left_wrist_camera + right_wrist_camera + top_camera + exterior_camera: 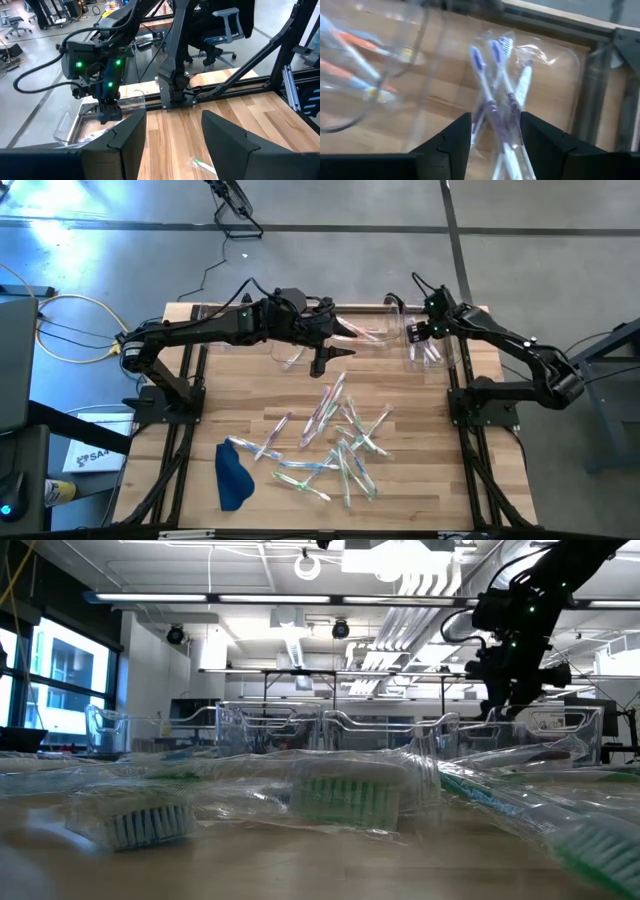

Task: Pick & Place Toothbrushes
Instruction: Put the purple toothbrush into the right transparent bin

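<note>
Wooden surface (420, 480): toothbrushes (335, 442) scattered mid-surface, others in clear bins (425, 345) along the far edge. Right gripper (492, 131), fingers parted, hangs above a bin; lift straight clear. Left gripper (172, 132) open beside it.

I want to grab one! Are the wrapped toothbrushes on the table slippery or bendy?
Probably slippery: the toothbrushes sit in clear glossy wrappers that shine in the low view. The wrapper looks loose and crinkly, so a gripper might pinch film first. The handles look thin and straight, so likely stiff and light, and they'd slide rather than roll on the wooden table.
</note>
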{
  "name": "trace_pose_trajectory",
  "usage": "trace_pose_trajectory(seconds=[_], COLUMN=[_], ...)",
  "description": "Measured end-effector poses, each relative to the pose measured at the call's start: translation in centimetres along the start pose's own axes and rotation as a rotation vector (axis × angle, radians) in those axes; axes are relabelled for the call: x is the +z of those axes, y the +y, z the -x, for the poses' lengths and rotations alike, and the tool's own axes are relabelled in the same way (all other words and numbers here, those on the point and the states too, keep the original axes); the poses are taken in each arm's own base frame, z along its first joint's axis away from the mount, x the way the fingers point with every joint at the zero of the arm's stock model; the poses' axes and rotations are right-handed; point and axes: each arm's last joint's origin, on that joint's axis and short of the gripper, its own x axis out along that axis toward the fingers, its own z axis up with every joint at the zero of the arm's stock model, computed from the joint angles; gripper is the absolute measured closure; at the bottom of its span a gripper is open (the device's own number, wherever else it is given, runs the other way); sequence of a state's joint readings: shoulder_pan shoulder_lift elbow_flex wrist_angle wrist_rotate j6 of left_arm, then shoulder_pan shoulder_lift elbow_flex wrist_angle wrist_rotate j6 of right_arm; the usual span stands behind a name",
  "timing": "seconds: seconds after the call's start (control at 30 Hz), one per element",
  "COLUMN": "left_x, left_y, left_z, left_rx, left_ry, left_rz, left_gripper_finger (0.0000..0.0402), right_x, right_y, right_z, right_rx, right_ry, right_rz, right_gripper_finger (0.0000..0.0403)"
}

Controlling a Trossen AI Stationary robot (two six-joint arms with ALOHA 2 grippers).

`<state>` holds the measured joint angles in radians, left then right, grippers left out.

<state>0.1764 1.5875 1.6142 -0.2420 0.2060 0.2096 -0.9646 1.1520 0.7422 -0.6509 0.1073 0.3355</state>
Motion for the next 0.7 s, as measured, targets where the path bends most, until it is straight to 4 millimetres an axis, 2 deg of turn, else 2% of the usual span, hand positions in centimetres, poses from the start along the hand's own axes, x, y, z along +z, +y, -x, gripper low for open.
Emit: trace_pose_trajectory(seconds=[0.3,0.7], left_x=[0.0,0.0], left_y=[0.0,0.0], left_z=[0.0,0.0], left_rx=[0.000,0.013], left_ry=[0.000,0.002], left_rz=[-0.001,-0.003], left_gripper_finger=[0.0213,0.0213], right_x=[-0.1,-0.1], right_y=[0.0,1.4], right_z=[3.2,8.4], right_rx=[0.183,0.618], right_ry=[-0.114,-0.375], right_rz=[0.019,0.119], right_gripper_finger=[0.0265,0.0316])
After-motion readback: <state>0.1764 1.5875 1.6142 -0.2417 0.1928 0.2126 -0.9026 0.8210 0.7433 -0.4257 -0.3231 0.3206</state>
